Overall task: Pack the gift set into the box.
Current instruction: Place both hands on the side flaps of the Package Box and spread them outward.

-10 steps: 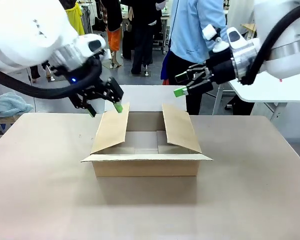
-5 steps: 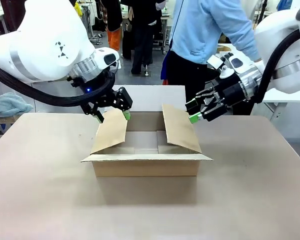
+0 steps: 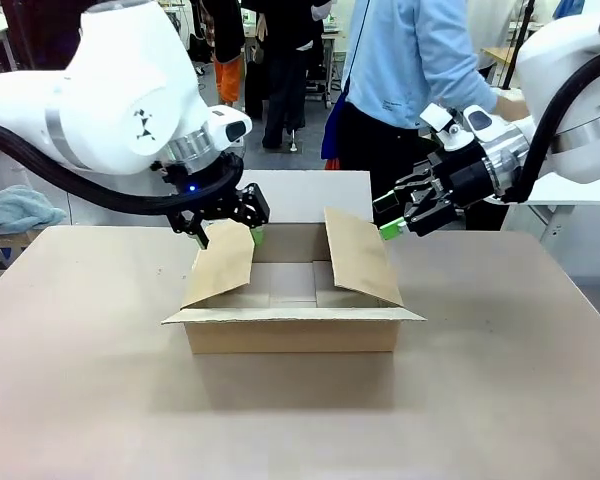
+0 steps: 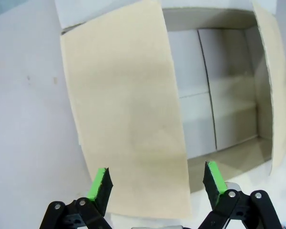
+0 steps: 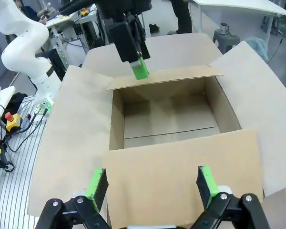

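A brown cardboard box (image 3: 292, 330) sits mid-table (image 3: 70, 400) with its 4 flaps open, the 2 side flaps standing at a slant. The left gripper (image 3: 228, 236) hangs with jaws wide astride the top edge of the left flap (image 3: 223, 265); the right gripper (image 3: 388, 215), jaws equally wide, is just beside the right flap (image 3: 360, 255); neither holds anything. The board looks light, stiff and prone to creasing, so each flap is best pinched gently near its free edge.

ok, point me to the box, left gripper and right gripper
box (image 3: 292, 336), front view, near wall.
left gripper (image 3: 229, 236), front view, midway between its fingertips.
right gripper (image 3: 388, 215), front view, midway between its fingertips.
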Robot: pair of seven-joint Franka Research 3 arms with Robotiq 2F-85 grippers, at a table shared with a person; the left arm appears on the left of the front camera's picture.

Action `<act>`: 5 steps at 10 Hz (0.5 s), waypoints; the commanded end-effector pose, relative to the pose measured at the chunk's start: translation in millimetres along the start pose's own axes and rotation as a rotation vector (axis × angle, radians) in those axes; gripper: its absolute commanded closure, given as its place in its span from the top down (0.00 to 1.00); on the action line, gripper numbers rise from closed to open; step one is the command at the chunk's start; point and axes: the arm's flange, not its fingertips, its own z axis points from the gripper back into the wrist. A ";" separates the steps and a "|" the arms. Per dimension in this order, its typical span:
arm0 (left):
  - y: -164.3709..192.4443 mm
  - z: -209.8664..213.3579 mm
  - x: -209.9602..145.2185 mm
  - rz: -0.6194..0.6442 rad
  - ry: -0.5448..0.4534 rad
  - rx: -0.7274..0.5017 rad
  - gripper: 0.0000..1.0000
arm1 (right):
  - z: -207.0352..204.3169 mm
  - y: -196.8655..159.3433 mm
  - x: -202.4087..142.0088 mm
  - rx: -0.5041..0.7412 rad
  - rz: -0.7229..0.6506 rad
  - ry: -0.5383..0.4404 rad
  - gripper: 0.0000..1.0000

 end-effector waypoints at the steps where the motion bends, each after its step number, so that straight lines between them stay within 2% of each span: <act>1: -22.3 -11.3 14.7 0.071 -0.036 0.046 1.00 | 0.5 0.4 2.9 -0.001 0.006 -0.023 1.00; 3: -35.1 -29.6 22.8 0.139 -0.097 0.177 1.00 | 0.5 0.4 2.9 -0.001 0.006 -0.023 1.00; 5: -39.9 -45.0 24.1 0.139 -0.128 0.281 1.00 | 0.5 0.4 2.9 -0.001 0.006 -0.023 1.00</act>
